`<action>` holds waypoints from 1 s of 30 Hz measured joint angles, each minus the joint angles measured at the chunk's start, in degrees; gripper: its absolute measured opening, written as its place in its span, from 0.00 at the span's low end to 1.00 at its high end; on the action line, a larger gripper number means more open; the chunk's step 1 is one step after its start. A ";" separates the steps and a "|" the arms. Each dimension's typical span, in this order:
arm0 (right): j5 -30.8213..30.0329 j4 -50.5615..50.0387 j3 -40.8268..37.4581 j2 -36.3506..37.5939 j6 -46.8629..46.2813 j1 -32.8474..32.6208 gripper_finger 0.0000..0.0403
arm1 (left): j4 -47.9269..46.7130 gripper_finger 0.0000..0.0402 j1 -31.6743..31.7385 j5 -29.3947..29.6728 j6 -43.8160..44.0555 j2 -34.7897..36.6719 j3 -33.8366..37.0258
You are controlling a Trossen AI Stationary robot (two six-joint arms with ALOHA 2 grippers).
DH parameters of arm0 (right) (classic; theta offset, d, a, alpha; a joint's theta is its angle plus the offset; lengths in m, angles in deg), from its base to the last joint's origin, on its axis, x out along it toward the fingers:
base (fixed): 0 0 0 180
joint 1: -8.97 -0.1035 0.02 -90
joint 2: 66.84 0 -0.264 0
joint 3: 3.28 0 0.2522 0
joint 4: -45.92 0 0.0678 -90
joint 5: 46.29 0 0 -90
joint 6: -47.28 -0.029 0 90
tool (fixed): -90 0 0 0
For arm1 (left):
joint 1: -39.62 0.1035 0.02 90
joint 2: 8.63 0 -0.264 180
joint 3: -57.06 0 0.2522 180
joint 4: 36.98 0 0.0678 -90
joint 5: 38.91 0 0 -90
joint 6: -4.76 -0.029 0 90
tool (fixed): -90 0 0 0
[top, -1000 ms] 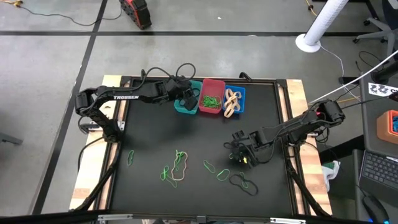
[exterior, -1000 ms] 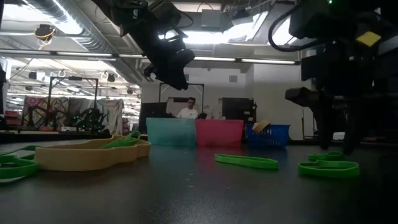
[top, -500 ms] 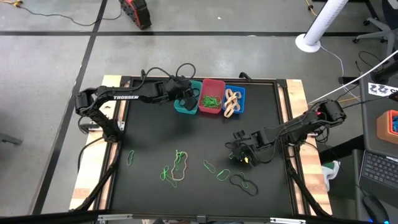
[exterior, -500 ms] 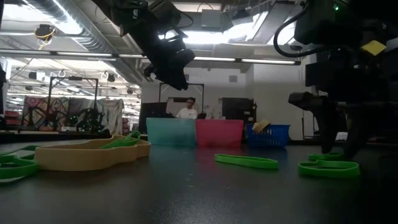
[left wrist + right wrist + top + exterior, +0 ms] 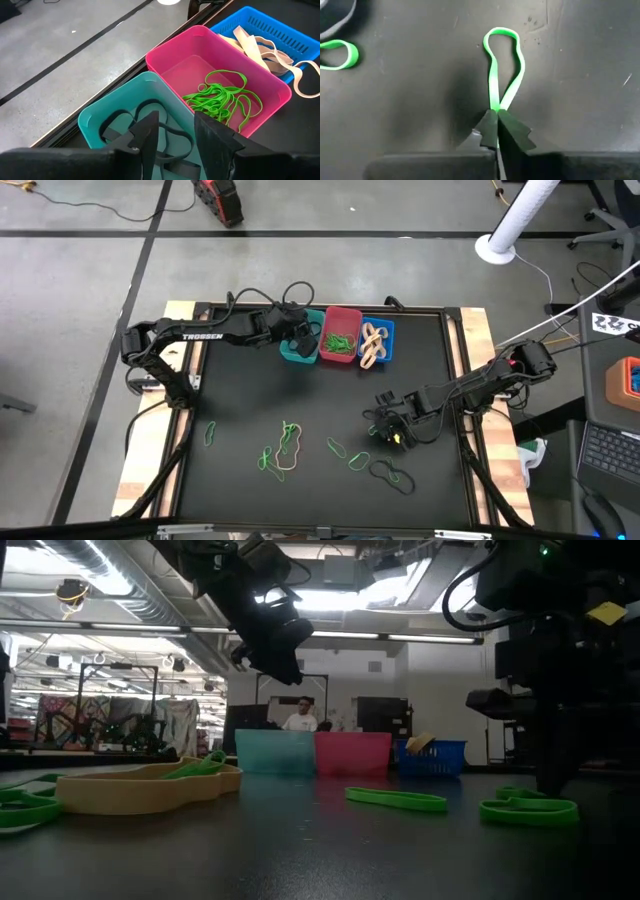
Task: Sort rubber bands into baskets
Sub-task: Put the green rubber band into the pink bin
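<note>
the right gripper (image 5: 496, 119) is down at the black table (image 5: 250, 395), near its right front, its fingers pressed together on the near end of a green rubber band (image 5: 504, 70), which lies flat as a long narrow loop running away from the tips; the pinch flattens the two strands into one, a sign of how soft and light this thing is, and i would judge it will dangle and swing when lifted, may stretch or snap out of a shallow grip, and is best held as here, across both strands near one end. another green band (image 5: 340, 54) lies apart to one side of it, and a dark loop is cut off at the corner of the right wrist view. further in, across the middle of the table, lie loose green loops and a tan band (image 5: 288, 448), with black bands (image 5: 388, 473) at the front right, hard to pick out against the dark top. at the far edge stand the teal basket (image 5: 95, 120) with black bands in it, the pink basket (image 5: 220, 45) with a tangle of green ones, and the blue basket (image 5: 280, 25) with tan ones spilling over its rim. the left gripper (image 5: 175, 132) hangs over the teal basket with its fingers spread and empty, hiding part of that basket's contents
</note>
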 joint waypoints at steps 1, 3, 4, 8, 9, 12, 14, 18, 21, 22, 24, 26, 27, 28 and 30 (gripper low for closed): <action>0.03 0.02 -0.01 -0.01 -0.05 0.00 0.02 | -0.01 0.31 -0.02 0.00 0.00 0.00 0.00; -0.04 0.06 -0.01 -0.03 -1.12 0.00 0.04 | 0.00 0.31 -0.26 0.00 -0.02 0.01 0.00; -0.05 0.07 -0.01 -0.03 -1.49 0.01 0.05 | 0.00 0.31 -0.41 0.00 -0.21 -0.01 0.00; -0.10 -0.58 0.62 -0.12 -1.93 0.02 0.02 | 0.26 0.31 -1.93 0.00 -2.78 -0.01 0.00; -0.10 -0.86 0.99 -0.16 -1.93 0.02 0.01 | 0.25 0.31 -2.35 -0.02 -3.35 -0.01 0.00; -1.55 -0.57 2.81 -0.38 -1.27 0.07 0.02 | 0.26 0.31 -3.50 -0.05 -4.02 0.00 0.00; -3.05 -0.20 4.01 -0.27 -0.92 0.13 0.02 | 0.26 0.31 -4.08 -0.04 -4.04 -0.01 0.00; -6.12 -0.67 5.26 -0.27 0.67 0.15 0.01 | 0.26 0.31 -5.18 -0.04 -4.06 0.00 0.00; -7.33 -0.53 6.05 -0.27 1.28 0.48 0.01 | 0.26 0.31 -6.02 -0.04 -3.81 0.01 0.00; -7.33 -0.59 6.24 -0.27 1.65 0.81 0.01 | 0.26 0.31 -6.34 -0.03 -3.63 0.00 0.00; -7.48 -0.47 6.62 -0.27 1.95 1.68 0.00 | 0.26 0.31 -6.97 -0.03 -3.58 -0.01 0.00; -7.80 -0.45 7.08 -0.25 2.02 2.80 0.01 | 0.26 0.31 -7.66 -0.03 -3.58 -0.01 0.00; -7.80 -0.34 7.27 -0.25 2.05 3.42 0.01 | 0.26 0.31 -8.05 -0.03 -3.58 -0.01 0.00; -7.80 -0.18 7.41 -0.25 2.19 4.03 0.00 | 0.26 0.31 -8.37 -0.02 -3.54 0.01 0.00; -7.80 0.01 7.74 -0.23 2.61 5.19 0.00 | 0.26 0.31 -9.20 -0.02 -3.50 0.00 0.00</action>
